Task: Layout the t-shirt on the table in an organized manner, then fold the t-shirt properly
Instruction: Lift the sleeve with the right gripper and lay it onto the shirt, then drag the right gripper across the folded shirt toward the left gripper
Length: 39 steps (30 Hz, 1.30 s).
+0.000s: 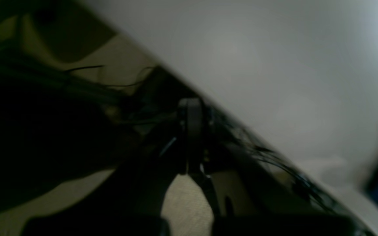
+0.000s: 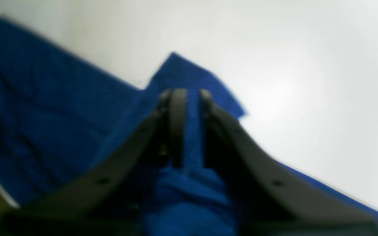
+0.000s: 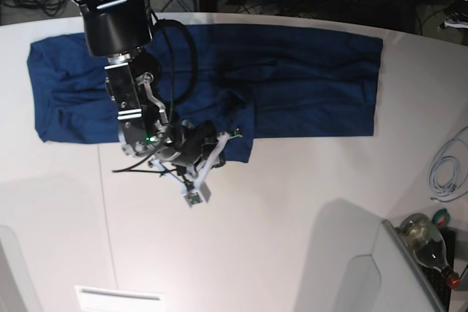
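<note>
Shirt (image 3: 292, 78) spread lengthwise across table's (image 3: 292, 239) far half. Right gripper (image 2: 189, 101) at its near-edge flap – jaws narrowly parted, cloth between, grip uncertain. Left gripper (image 1: 192, 131) closed, empty – off table edge.

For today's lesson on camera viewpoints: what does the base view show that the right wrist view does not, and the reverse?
Only the base view shows the whole t-shirt spread out, a white cable and a glass bottle. Only the right wrist view shows, close up, blue cloth lying between the fingers of the right gripper. Both show the t-shirt, the white table and that gripper.
</note>
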Each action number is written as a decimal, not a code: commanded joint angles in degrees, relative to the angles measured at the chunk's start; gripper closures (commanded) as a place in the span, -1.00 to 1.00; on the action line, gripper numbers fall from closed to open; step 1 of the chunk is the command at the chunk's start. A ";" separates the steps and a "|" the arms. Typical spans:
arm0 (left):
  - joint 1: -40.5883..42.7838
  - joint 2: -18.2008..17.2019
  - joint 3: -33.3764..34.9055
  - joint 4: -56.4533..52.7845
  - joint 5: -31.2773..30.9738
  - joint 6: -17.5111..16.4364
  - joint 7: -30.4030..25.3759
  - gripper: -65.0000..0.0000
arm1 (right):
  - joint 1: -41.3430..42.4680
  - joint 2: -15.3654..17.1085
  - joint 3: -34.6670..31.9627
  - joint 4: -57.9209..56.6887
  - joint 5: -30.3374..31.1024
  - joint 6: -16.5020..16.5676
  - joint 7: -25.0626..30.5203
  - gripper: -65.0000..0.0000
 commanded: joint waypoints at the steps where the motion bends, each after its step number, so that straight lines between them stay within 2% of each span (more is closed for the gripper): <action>1: 0.24 -1.06 -0.35 0.73 -0.43 -0.44 -0.96 1.00 | 1.54 -0.18 1.27 -0.30 0.20 0.12 0.83 0.43; 4: 0.42 -1.06 -0.52 0.73 -0.43 -0.44 -0.96 1.00 | 3.22 -0.18 2.85 -4.43 0.20 0.12 1.10 -0.02; 5: 0.86 -1.06 -0.52 0.73 -0.43 -0.44 -0.96 1.00 | 3.83 -0.18 3.20 -6.02 0.20 0.12 1.27 -0.09; 14: 1.39 -0.80 -0.44 0.82 -0.51 -0.44 -0.96 1.00 | 8.58 -0.18 3.38 -19.20 0.20 0.12 6.20 -0.11; 16: 1.39 -0.80 -0.44 0.82 -0.51 -0.44 -0.96 1.00 | 9.72 -0.18 3.38 -22.02 0.20 0.21 7.34 0.03; 17: 1.39 -0.80 -0.44 0.73 -0.51 -0.44 -0.96 1.00 | 10.07 -0.18 3.38 -22.98 0.29 0.21 8.22 0.21; 20: 1.39 -0.80 -0.44 0.73 -0.43 -0.44 -0.96 1.00 | 9.98 -0.18 3.38 -21.84 0.29 0.30 8.04 0.96; 21: 1.39 -0.80 -0.44 0.73 -0.43 -0.44 -0.96 1.00 | 9.72 -0.27 3.03 -20.26 0.29 0.30 7.34 1.00; 23: 1.39 -0.80 -0.35 0.73 -0.43 -0.44 -0.96 1.00 | 7.96 -0.45 2.94 -15.51 0.29 0.48 4.70 0.90; 25: 1.39 -0.80 -0.26 0.73 -0.43 -0.44 -0.96 1.00 | 5.50 -1.06 1.97 -8.83 0.29 0.56 2.06 0.97; 32: 1.12 -1.24 -0.17 0.73 -0.43 -0.44 -0.96 1.00 | -6.02 -1.06 -13.50 17.37 0.29 0.30 -4.53 1.00; 37: 1.04 -1.24 -0.17 0.73 -0.43 -0.44 -0.96 1.00 | -7.77 -1.32 -23.79 21.06 0.29 0.12 -4.53 1.00; 39: 1.04 -1.24 -0.09 0.73 -0.43 -0.44 -0.96 1.00 | -7.69 -1.41 -27.30 20.71 0.29 -2.16 -4.35 1.00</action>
